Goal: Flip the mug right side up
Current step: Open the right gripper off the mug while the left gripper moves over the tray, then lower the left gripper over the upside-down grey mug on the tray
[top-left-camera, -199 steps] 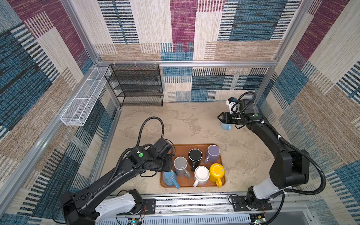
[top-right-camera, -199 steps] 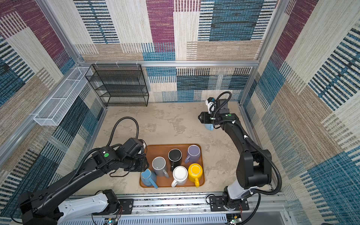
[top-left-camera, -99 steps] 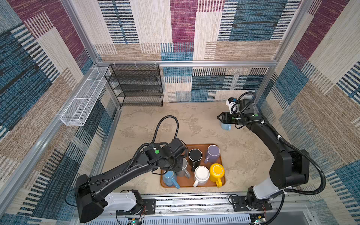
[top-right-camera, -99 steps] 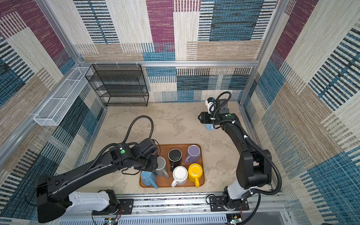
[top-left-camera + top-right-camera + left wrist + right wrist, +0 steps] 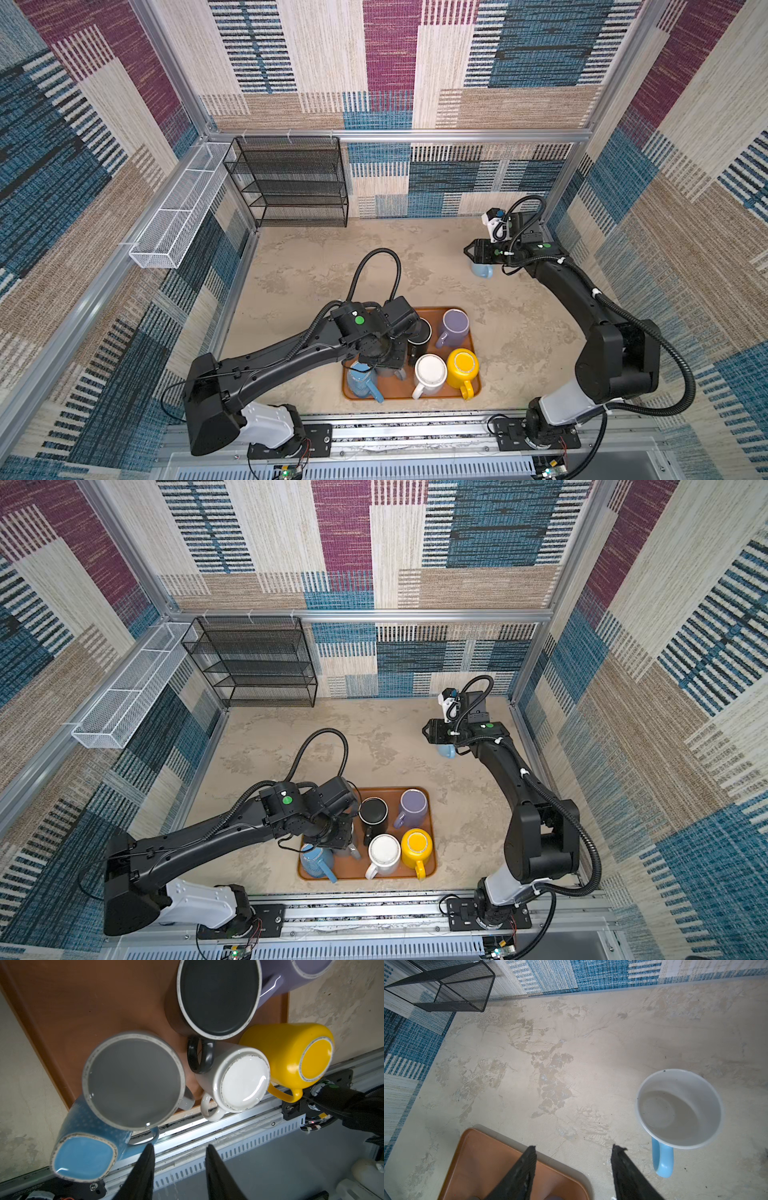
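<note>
Left wrist view, me: my left hand (image 5: 179,1146) hovers spread, empty, over the upside-down grey mug (image 5: 133,1078) on the tray (image 5: 83,1001).
Spotter: Next?
Me: Approach step, I reckon; on to the right, past the grey mug, toward the mugs beyond.

**Colour check**

tray (image 5: 93,1001) rust-brown; grey mug (image 5: 133,1080); black mug (image 5: 218,995); white mug (image 5: 243,1080); yellow mug (image 5: 462,365) at tray's 4 o'clock; lavender mug (image 5: 456,326) at 2; blue mug (image 5: 359,380) at 8, pale dots; pale-blue mug (image 5: 679,1109) white inside; table (image 5: 550,1053) mottled beige; walls (image 5: 532,50) striped patchwork: blue, maroon, tan
</note>
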`<act>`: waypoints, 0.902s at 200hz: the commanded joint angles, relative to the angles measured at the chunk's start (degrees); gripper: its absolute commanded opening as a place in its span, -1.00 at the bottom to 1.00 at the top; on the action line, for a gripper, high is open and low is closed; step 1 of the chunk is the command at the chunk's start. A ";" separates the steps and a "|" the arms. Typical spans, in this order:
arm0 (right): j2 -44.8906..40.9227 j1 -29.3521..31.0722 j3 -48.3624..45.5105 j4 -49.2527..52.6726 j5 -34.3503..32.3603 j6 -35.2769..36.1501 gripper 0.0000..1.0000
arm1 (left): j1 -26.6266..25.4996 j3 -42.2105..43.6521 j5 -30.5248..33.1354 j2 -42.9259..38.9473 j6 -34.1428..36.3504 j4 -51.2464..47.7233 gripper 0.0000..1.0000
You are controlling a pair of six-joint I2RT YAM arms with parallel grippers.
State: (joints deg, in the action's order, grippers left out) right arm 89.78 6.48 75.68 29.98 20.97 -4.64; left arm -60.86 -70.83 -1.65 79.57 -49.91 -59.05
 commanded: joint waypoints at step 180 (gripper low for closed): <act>-4.26 0.73 -4.65 -2.58 4.32 -0.72 0.27 | -1.17 -3.15 8.67 15.68 -6.47 -3.26 -0.24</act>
State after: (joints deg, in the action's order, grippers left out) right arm 85.84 7.11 70.85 28.51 25.67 -5.15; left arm -62.76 -73.93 4.54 94.50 -58.33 -61.30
